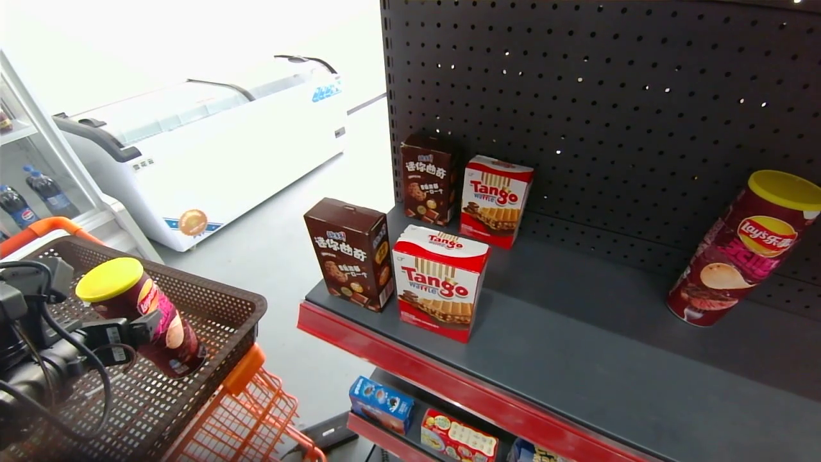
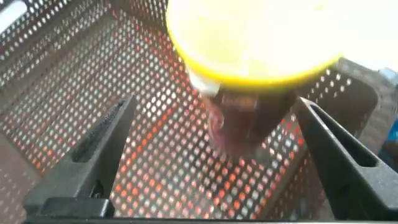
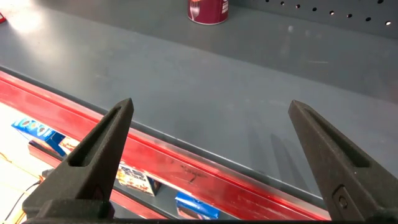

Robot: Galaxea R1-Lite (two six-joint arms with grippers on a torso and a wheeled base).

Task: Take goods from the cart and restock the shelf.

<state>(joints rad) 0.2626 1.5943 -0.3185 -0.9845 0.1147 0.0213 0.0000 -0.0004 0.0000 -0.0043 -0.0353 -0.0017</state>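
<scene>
From here, the left gripper (image 2: 216, 104) is spread wide inside the cart's brown basket (image 1: 211, 301). Its fingers sit on either side of a tilted, yellow-lidded chip can (image 1: 144, 314), and I see no firm hold on it. The right gripper (image 3: 211, 106) hangs released over the red front edge of the shelf (image 1: 577, 359). At the shelf's front left corner stand a brown biscuit box (image 1: 349, 253) and a red wafer box (image 1: 439, 285). A second pair (image 1: 494, 202) stands behind them, and another can (image 1: 737, 250) stands by the pegboard (image 1: 609, 96) at the back right.

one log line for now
left claw: open, around yellow-lidded maroon chip can in brown mesh cart basket | right claw: open above grey shelf
</scene>
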